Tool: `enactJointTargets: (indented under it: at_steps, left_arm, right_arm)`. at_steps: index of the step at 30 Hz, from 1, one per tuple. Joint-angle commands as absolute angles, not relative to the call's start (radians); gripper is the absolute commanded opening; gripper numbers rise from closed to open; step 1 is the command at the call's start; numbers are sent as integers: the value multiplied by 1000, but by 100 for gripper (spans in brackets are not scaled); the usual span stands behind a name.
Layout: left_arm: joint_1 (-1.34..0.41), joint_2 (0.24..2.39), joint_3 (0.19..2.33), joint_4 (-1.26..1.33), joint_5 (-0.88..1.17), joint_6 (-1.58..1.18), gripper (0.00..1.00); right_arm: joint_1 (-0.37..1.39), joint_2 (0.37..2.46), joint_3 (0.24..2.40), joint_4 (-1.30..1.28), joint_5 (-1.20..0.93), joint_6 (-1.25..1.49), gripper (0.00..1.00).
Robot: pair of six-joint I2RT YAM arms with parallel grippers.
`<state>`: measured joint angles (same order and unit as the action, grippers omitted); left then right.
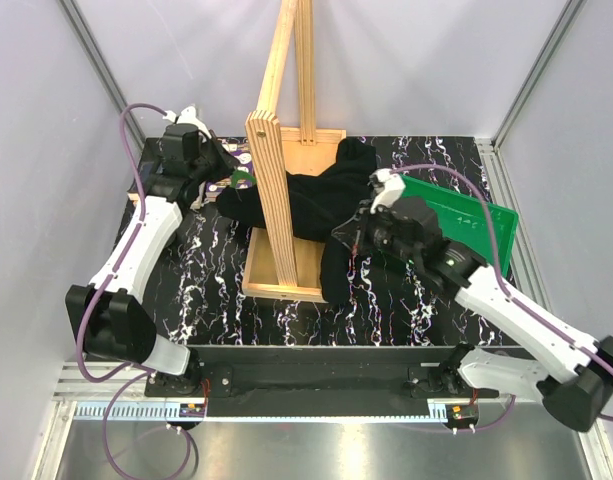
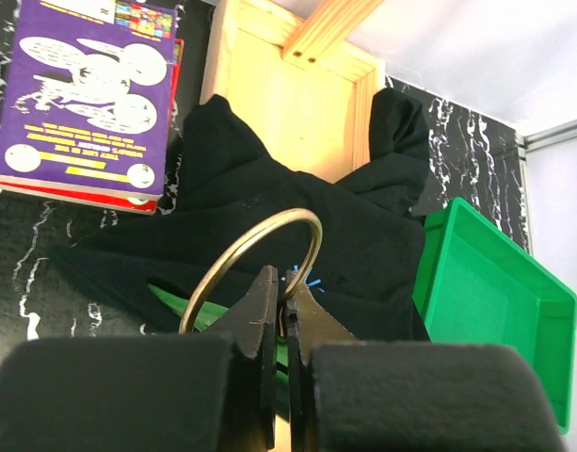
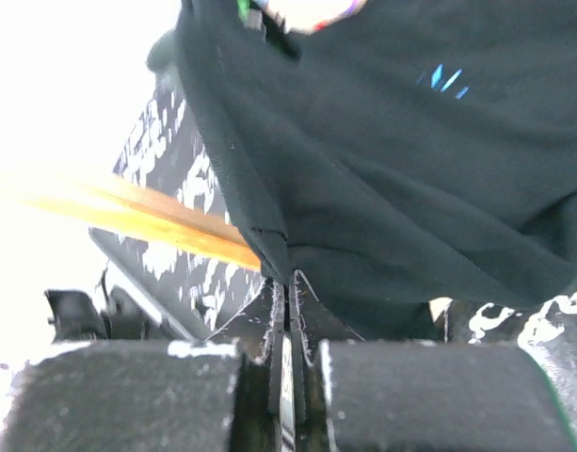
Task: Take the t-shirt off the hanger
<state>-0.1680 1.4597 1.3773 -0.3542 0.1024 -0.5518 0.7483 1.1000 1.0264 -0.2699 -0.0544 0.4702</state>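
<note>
The black t-shirt (image 1: pixel 321 205) hangs in the air between my grippers, above the wooden stand's base, and it also shows in the left wrist view (image 2: pixel 363 235) and the right wrist view (image 3: pixel 382 160). The green hanger (image 2: pixel 199 311) pokes out of the shirt, and its brass hook (image 2: pixel 286 215) curves up. A bit of green (image 1: pixel 241 180) shows at the shirt's left end. My left gripper (image 2: pixel 281 278) is shut on the hook, at the far left in the top view (image 1: pixel 229 178). My right gripper (image 3: pixel 290 282) is shut on the shirt's edge, at its right side (image 1: pixel 348 232).
The tall pale wooden stand (image 1: pixel 281 150) rises from its flat base (image 1: pixel 306 265) between the two arms. A green tray (image 1: pixel 466 215) sits at the right, also seen by the left wrist (image 2: pixel 495 282). A purple book (image 2: pixel 90 85) lies at the far left.
</note>
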Motion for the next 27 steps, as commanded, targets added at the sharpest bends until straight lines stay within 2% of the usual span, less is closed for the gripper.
enactJointTargets:
  at_steps: [1,5,8,21,24,27]
  left_arm:
    - [-144,1410,1367,-259,92,-566,0]
    - [-129,1401,1356,-252,92,-571,0]
    - [-117,1394,1348,-244,104,-577,0]
    - [-83,1379,1335,-233,98,-568,0]
    - [-83,1376,1330,-215,152,-545,0]
    - [-84,1376,1330,-175,247,-516,0]
  right_arm:
    - [753,933,993,-236,182,547,0]
    - [753,773,901,-238,375,617,0]
    - [753,663,841,-255,445,646,0]
    - [753,355,776,-389,603,690,0]
    - [753,386,801,-403,575,617,0]
    - [753,544,882,-416,395,510,0]
